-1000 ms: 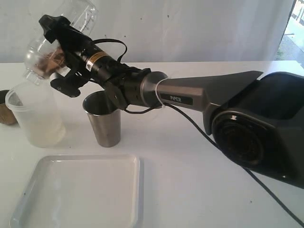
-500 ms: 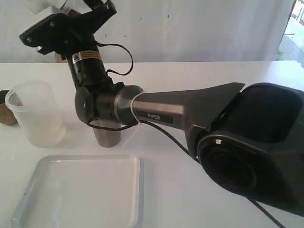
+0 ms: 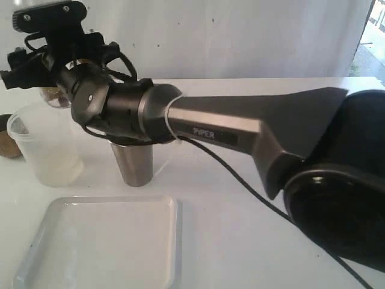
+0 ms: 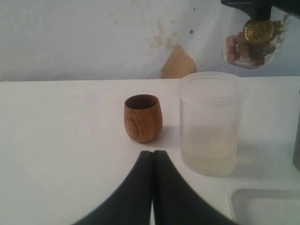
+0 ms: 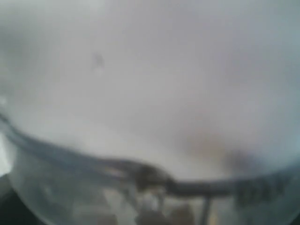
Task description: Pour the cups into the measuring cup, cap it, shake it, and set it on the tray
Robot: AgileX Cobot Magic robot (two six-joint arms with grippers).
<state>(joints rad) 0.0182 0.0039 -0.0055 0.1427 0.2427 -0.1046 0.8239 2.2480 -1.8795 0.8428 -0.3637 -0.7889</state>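
Observation:
My right gripper (image 4: 256, 16) is shut on the measuring cup (image 4: 253, 47) and holds it in the air above the frosted cup, with brown contents inside. In the exterior view the right wrist (image 3: 90, 90) hides most of the measuring cup (image 3: 55, 95). The right wrist view is blurred, filled by the clear wall of the measuring cup (image 5: 140, 187) and its dark print. The brown wooden cup (image 4: 143, 117) stands upright just beyond my left gripper (image 4: 152, 153), which is shut on nothing. The steel tumbler (image 3: 132, 162) stands behind the white tray (image 3: 150, 208).
A frosted unmarked plastic cup (image 3: 45, 144) stands left of the tumbler, next to the wooden cup (image 3: 7, 144) at the view's left edge. The right arm (image 3: 240, 129) stretches across the table from the right. A white wall closes the back.
The right arm has moved the measuring cup a little sideways; the wrist has turned and now hides most of it.

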